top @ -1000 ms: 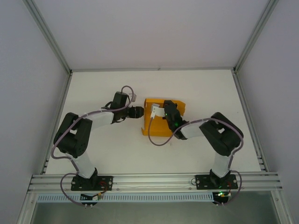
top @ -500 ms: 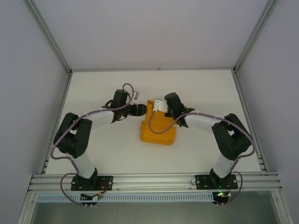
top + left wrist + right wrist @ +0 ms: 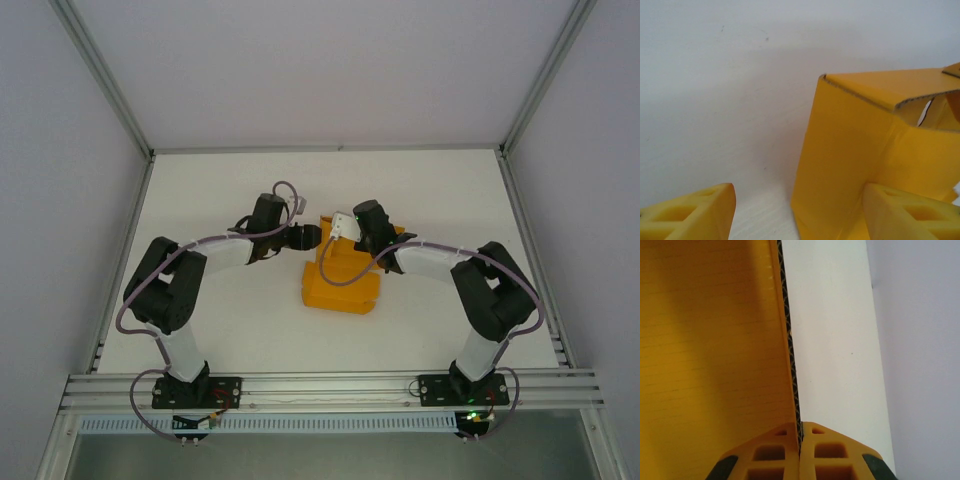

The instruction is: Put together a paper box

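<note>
Left arm (image 3: 215, 250) and right arm (image 3: 432, 258) reach inward, left fingers (image 3: 690, 217) apart, right fingers (image 3: 771, 460) pinched.

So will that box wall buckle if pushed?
Probably not: the paper box shows a corrugated edge, so likely stiff. It looks light and may slide on the table, though the right fingers pinching one panel should anchor it.

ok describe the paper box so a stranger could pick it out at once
On the white table, look at the centre. The paper box sits there, partly folded, one panel pinched by the right gripper. It alone is orange-yellow card.
</note>
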Robot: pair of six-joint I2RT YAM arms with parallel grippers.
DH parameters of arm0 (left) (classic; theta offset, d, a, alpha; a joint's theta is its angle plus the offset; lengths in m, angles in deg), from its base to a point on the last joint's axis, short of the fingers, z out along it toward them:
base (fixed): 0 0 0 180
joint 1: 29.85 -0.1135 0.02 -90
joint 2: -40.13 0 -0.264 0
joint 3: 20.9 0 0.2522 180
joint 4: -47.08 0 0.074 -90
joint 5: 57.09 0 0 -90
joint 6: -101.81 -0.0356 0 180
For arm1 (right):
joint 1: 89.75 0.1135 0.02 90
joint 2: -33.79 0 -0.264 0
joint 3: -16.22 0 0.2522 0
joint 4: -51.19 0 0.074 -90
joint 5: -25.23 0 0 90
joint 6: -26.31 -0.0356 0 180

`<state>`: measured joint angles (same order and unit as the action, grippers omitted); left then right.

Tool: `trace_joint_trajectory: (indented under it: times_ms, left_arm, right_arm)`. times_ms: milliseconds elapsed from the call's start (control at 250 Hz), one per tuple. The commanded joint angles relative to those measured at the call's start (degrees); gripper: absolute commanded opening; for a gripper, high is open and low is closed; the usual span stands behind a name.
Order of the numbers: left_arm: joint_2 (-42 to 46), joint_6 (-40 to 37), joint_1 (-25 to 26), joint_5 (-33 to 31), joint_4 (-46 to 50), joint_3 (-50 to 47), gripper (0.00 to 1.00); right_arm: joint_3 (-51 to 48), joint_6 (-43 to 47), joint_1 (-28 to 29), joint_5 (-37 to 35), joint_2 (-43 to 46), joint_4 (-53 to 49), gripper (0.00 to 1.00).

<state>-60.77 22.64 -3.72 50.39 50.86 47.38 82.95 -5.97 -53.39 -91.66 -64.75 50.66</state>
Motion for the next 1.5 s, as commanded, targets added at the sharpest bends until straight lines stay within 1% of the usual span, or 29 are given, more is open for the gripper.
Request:
trace_joint_trajectory:
  times_ms: [0,52,160,307,391,463,511,599,687,803,874,970,1018,1074,1230,1326,1421,1493]
  left_arm:
    - [3.70,-1.50,0.70,-2.52,-0.88,-2.84,0.67]
    - [3.96,-1.84,0.70,-2.93,-0.95,-3.34,0.67]
    - [4.42,-2.61,0.75,-3.78,-1.34,-4.47,0.67]
    - [6.95,-4.50,0.77,-4.48,-2.28,-7.22,0.67]
    - [8.03,-5.89,0.81,-4.65,-2.54,-8.31,0.67]
    - [8.33,-5.90,0.78,-6.69,-3.63,-8.54,0.67]
    - [7.94,-6.85,0.79,-7.12,-3.37,-7.83,0.66]
    - [7.68,-7.57,0.77,-7.56,-1.14,-6.12,0.64]
    - [9.24,-7.39,0.78,-8.17,-2.34,-7.57,0.65]
    - [10.98,-7.40,0.76,-12.93,-1.30,-9.21,0.65]
    - [10.62,-7.53,0.76,-14.46,-1.45,-9.52,0.65]
    - [8.11,-8.45,0.81,-11.06,-2.06,-7.88,0.65]
    - [6.86,-8.71,0.77,-8.85,-3.58,-7.30,0.65]
    - [5.63,-8.74,0.78,-7.69,-5.90,-7.04,0.65]
    - [2.03,-9.46,0.87,-6.97,-7.44,-3.70,0.64]
    - [-0.29,-9.64,0.88,-7.10,-8.98,-2.05,0.60]
    - [-2.55,-9.73,1.16,-7.47,-8.35,0.23,0.54]
    - [-3.18,-9.61,1.83,-8.79,-9.14,0.80,0.54]
  right_arm:
    - [-3.52,5.33,1.46,-2.26,1.93,12.92,0.00]
    - [-4.76,7.79,2.02,-3.19,1.87,16.54,0.00]
    - [-5.61,10.90,3.01,-6.07,0.93,20.56,0.00]
    - [-8.20,17.76,3.71,-7.68,-0.67,32.70,0.00]
    - [-9.03,21.11,4.08,-8.02,-2.00,36.25,0.00]
    - [-9.23,22.28,4.58,-8.40,-2.95,36.58,0.00]
    - [-9.77,22.28,5.00,-7.69,-3.31,36.83,0.00]
    - [-9.19,20.58,5.06,-7.86,-4.10,34.39,0.00]
    - [-9.12,20.33,5.00,-7.68,-5.12,35.66,0.00]
    - [-8.82,20.35,4.95,-7.72,-6.07,36.47,0.00]
    - [-8.79,20.34,4.97,-7.48,-6.39,36.58,0.00]
    - [-8.40,20.04,5.01,-7.31,-6.78,35.45,0.00]
    - [-8.23,19.92,5.04,-7.32,-6.85,35.01,0.00]
    - [-8.21,19.98,5.16,-7.40,-7.16,35.17,0.00]
    - [-8.41,19.99,5.14,-7.33,-7.43,34.08,0.00]
    - [-8.42,19.57,5.24,-6.99,-7.54,33.20,0.00]
    - [-8.17,18.94,5.26,-6.72,-7.61,32.18,0.00]
    - [-7.78,18.20,5.47,-6.58,-7.67,30.63,0.00]
